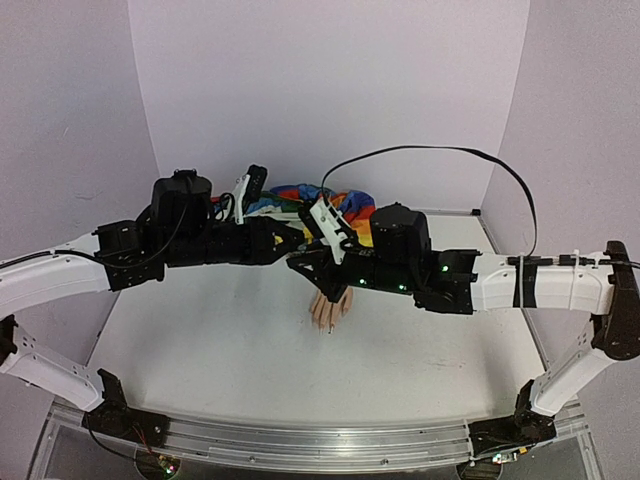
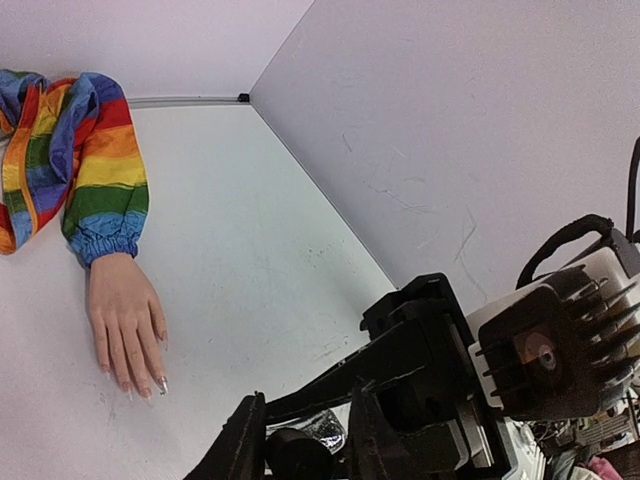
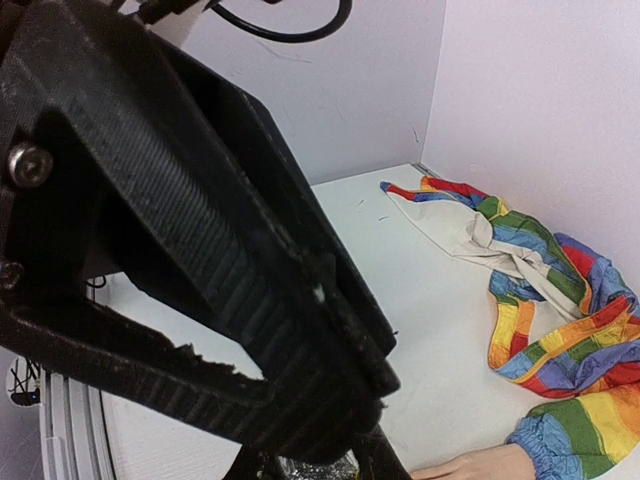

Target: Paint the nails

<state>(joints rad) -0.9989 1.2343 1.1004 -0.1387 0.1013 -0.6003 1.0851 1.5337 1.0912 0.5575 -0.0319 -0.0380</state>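
Observation:
The pale mannequin hand (image 1: 330, 310) lies palm down on the white table and ends a rainbow-striped sleeve (image 1: 335, 205). In the left wrist view its nails (image 2: 145, 390) look shiny at the fingertips. Both grippers meet above the hand. My left gripper (image 1: 298, 240) (image 2: 303, 425) is shut on the black cap (image 2: 295, 455) of a small dark glittery bottle (image 2: 328, 428). My right gripper (image 1: 308, 264) (image 3: 315, 466) is shut on the bottle body (image 3: 315, 470). In the top view the bottle is hidden by the grippers.
The sleeve (image 3: 560, 300) lies bunched by the back wall (image 1: 330, 90). Side walls close the table on the left and right. A black cable (image 1: 440, 150) arcs over the right arm. The table's front edge (image 1: 300, 425) is a metal rail.

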